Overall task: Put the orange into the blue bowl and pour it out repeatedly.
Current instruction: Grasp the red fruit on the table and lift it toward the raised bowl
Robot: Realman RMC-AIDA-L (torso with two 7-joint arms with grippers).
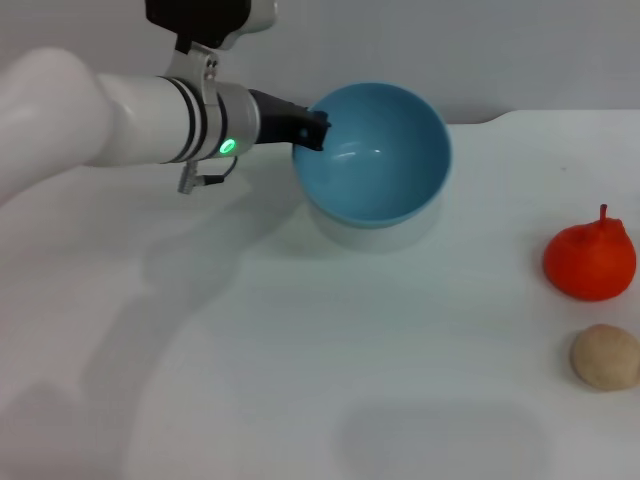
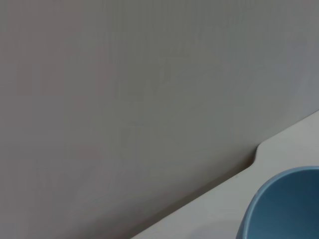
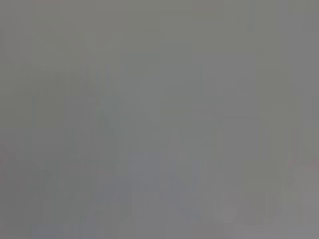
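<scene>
Left gripper [image 1: 312, 130] pinches the blue bowl [image 1: 372, 155] rim, bowl tilted, empty; orange [image 1: 590, 262] lies well apart, toward the robot's right; right gripper unseen.

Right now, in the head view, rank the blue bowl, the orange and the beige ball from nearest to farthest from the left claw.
1. The blue bowl: the left claw is at its rim, on the robot's left.
2. The orange: far off on the robot's right.
3. The beige ball: just in front of the orange, slightly farther from the claw.
</scene>
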